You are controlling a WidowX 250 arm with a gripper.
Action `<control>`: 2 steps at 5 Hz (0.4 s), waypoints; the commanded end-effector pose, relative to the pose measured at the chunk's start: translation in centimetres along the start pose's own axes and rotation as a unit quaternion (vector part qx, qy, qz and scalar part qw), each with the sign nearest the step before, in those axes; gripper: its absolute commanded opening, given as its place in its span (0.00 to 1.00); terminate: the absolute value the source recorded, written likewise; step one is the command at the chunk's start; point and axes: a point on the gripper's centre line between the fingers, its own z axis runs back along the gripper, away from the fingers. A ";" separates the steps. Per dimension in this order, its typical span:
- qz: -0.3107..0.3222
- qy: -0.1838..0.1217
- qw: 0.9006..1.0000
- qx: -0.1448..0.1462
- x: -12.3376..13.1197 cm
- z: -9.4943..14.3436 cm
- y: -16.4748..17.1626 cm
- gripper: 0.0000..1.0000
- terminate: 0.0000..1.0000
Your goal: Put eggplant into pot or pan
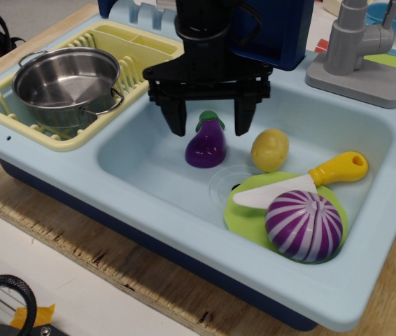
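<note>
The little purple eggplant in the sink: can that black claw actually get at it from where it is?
Probably yes. The gripper hangs open just above the eggplant, a finger on each side of its green cap. Nothing covers it, and the potato sits apart on the right.
</note>
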 end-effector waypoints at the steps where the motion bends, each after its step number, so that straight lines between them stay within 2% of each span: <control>1: -0.017 -0.014 1.000 -0.007 0.5 -0.9 -0.5 1.00 0.00; 2: -0.027 -0.007 1.000 -0.002 0.7 -1.7 -0.6 1.00 0.00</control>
